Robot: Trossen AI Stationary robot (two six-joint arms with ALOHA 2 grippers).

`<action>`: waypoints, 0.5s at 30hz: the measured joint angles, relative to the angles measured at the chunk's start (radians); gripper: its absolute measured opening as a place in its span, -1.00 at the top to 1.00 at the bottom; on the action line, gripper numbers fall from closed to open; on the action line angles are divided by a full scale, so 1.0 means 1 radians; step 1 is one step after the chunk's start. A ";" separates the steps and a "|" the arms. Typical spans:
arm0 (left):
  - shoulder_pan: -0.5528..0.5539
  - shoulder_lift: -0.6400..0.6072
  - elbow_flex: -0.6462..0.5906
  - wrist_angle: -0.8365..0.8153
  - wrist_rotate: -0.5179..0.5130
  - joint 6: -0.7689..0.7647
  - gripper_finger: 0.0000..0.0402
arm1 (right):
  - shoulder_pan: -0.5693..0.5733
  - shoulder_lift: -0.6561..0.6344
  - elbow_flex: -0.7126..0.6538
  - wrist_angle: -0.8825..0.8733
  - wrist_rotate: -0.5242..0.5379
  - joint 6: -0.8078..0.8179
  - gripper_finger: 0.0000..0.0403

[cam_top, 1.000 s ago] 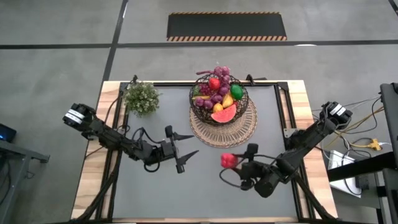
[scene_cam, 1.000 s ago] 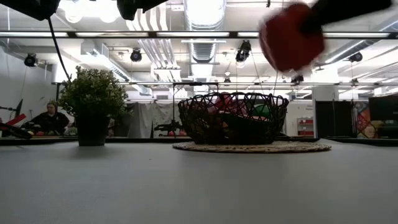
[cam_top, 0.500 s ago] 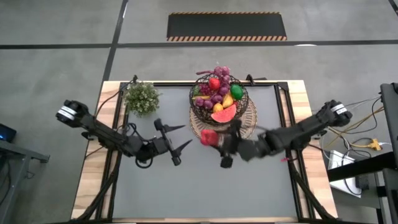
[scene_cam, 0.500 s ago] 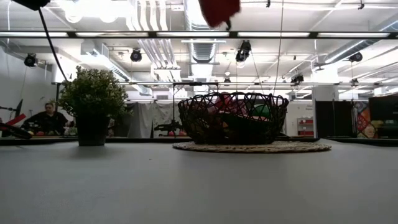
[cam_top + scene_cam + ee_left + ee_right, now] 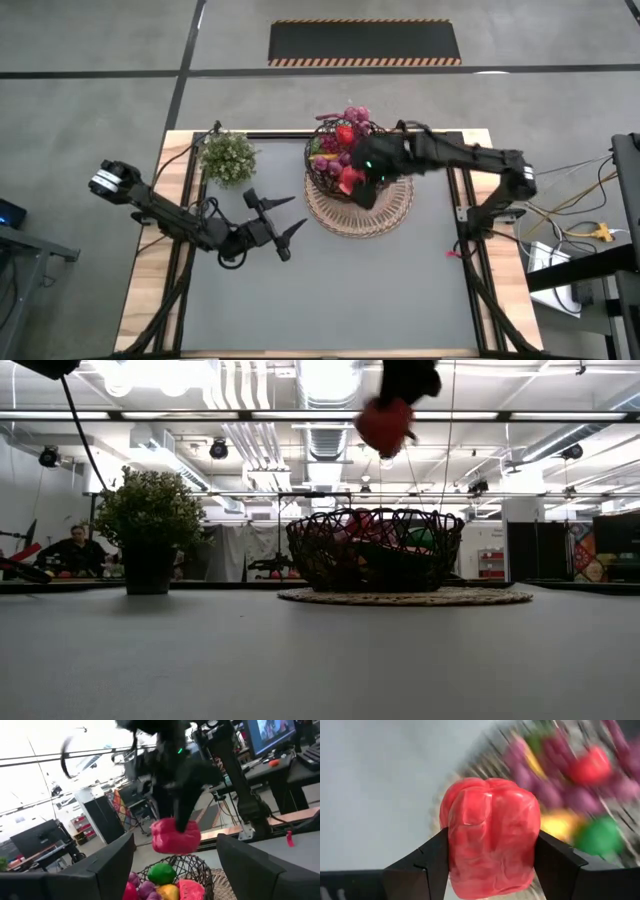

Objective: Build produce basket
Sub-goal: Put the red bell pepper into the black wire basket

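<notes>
From above, the right gripper (image 5: pixel 352 183) reaches in from the right side and sits over the dark brown wire-mesh basket (image 5: pixel 321 158) at the far middle of the grey table (image 5: pixel 330 290), its fingers clamped on a glossy red toy bell pepper (image 5: pixel 349 181); the basket rests on a flat round woven tan mat (image 5: pixel 392 212) and holds purple grapes (image 5: pixel 354 113) and other toy fruit. The left gripper (image 5: pixel 290 229) waits high over the table's left half, well apart from the basket, fingers spread and empty, with a bushy green potted plant (image 5: pixel 228 156) at the far left. From table height, the pepper (image 5: pixel 385 426) hangs in the air directly above the basket (image 5: pixel 375 549), clear of its rim, and the plant (image 5: pixel 150 528) stands to the left. In the left wrist view, the left arm's own fingers (image 5: pixel 107 867) stand wide apart, framing the pepper (image 5: pixel 175 835) held over the basket (image 5: pixel 200 867). In the right wrist view, the two dark fingers (image 5: pixel 425 862) press both sides of the pepper (image 5: pixel 491 836), with the blurred fruit pile beyond it.
</notes>
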 joint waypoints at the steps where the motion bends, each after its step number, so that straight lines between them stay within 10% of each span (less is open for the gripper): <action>1: 0.000 0.000 0.000 -0.003 0.000 0.000 -0.32 | -0.029 0.024 0.032 -0.071 0.000 -0.005 -0.09; 6: -0.001 0.000 0.000 -0.029 0.000 0.000 -0.32 | -0.150 0.138 0.135 -0.365 0.000 -0.264 -0.09; 15: -0.003 0.000 0.000 -0.050 -0.028 -0.001 -0.32 | -0.190 0.175 0.095 -0.319 0.071 -0.792 -0.15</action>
